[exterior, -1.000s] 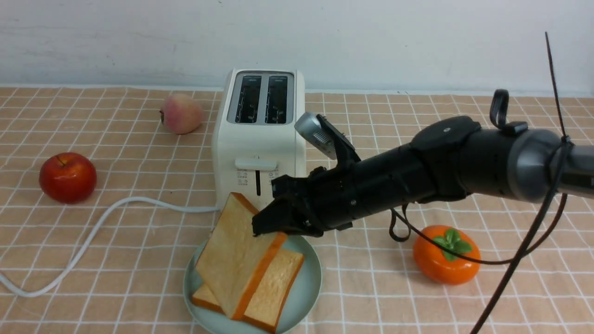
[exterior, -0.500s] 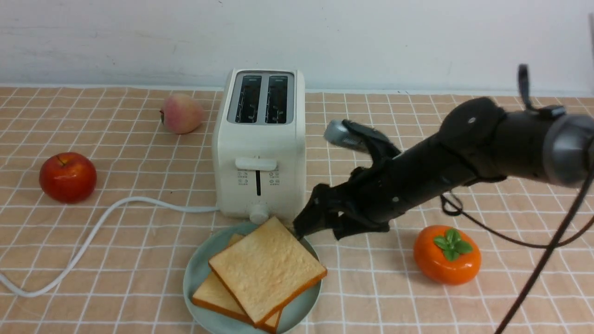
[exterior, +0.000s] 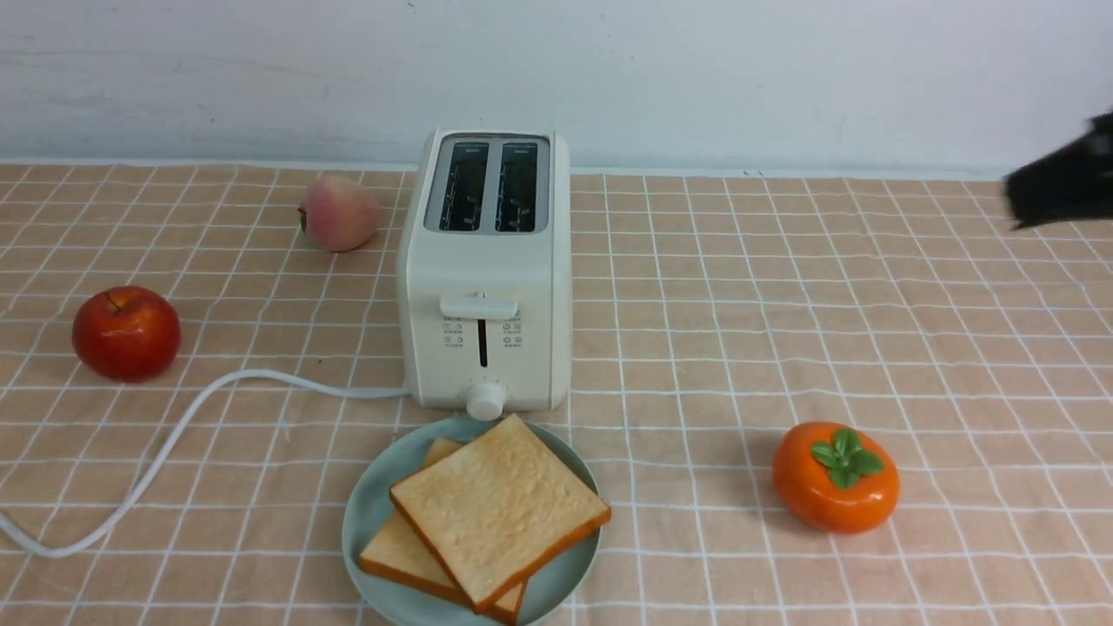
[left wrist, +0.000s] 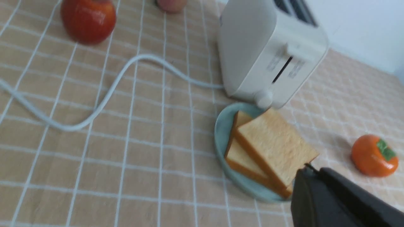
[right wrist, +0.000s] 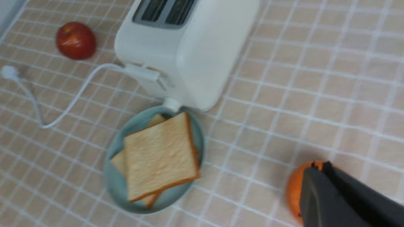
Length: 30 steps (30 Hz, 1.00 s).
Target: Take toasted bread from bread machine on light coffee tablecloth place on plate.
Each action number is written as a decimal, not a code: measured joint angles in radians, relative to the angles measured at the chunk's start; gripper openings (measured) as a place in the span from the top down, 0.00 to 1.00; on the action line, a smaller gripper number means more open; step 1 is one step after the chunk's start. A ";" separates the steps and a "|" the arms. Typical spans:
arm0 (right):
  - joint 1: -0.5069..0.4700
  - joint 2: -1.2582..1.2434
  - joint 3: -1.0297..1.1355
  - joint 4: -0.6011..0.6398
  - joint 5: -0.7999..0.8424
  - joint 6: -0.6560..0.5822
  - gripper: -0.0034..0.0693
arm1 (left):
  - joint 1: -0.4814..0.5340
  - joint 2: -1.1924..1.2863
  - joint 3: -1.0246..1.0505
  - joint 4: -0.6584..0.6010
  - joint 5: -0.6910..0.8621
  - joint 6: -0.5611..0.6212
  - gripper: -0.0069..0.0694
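Left fingers (left wrist: pixel 311 189) closed and empty, we note. On the light coffee tablecloth (exterior: pixel 748 330) the bread machine (exterior: pixel 484 287) stands upright, lever up; just in front, we see both slices of toasted bread (exterior: pixel 500 509) stacked on the plate (exterior: pixel 369 509), upper one skewed. Right fingers (right wrist: pixel 318 195) likewise closed, empty, at far right.

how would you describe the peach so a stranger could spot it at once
Find the cream-white toaster in the middle of the checked cloth. Just left of its top, toward the back wall, sits the peach. Unlike the glossy red apple nearer the front and the orange persimmon on the right, it is pale pink-yellow.
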 joint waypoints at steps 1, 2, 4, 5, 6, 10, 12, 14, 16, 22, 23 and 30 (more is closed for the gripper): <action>-0.023 -0.086 0.019 -0.048 -0.010 0.001 0.96 | 0.000 0.000 0.000 0.000 -0.040 0.000 0.93; -0.038 -0.162 0.052 -0.078 -0.029 0.012 0.96 | 0.000 0.000 0.000 0.000 -0.065 0.000 0.93; -0.062 -0.291 0.130 -0.125 -0.080 0.051 0.96 | 0.000 0.000 0.000 0.000 -0.096 0.000 0.93; -0.071 -0.358 0.180 -0.137 -0.128 0.083 0.96 | 0.000 0.000 0.001 0.000 -0.104 0.000 0.93; -0.077 -0.398 0.224 -0.142 -0.155 0.098 0.96 | 0.000 0.000 0.002 0.000 -0.111 0.000 0.93; -0.080 -0.679 0.487 -0.148 -0.397 0.144 0.96 | 0.000 0.000 0.031 0.000 -0.139 0.000 0.93; -0.081 -0.797 0.601 -0.141 -0.525 0.148 0.96 | 0.000 0.000 0.052 -0.001 -0.165 -0.001 0.93; -0.081 -0.892 0.723 -0.137 -0.641 0.151 0.96 | 0.000 0.000 0.075 -0.003 -0.194 -0.002 0.93; -0.081 -1.004 0.857 -0.131 -0.759 0.152 0.95 | 0.000 0.001 0.115 -0.004 -0.258 -0.003 0.92; -0.081 -1.083 1.014 -0.134 -0.897 0.152 0.95 | 0.000 0.001 0.183 -0.026 -0.400 -0.003 0.92; -0.081 -1.084 1.044 -0.135 -0.920 0.152 0.95 | 0.000 0.001 0.197 -0.032 -0.426 -0.003 0.91; -0.081 -1.084 1.114 -0.138 -0.925 0.152 0.93 | 0.000 0.001 0.209 -0.037 -0.435 -0.003 0.91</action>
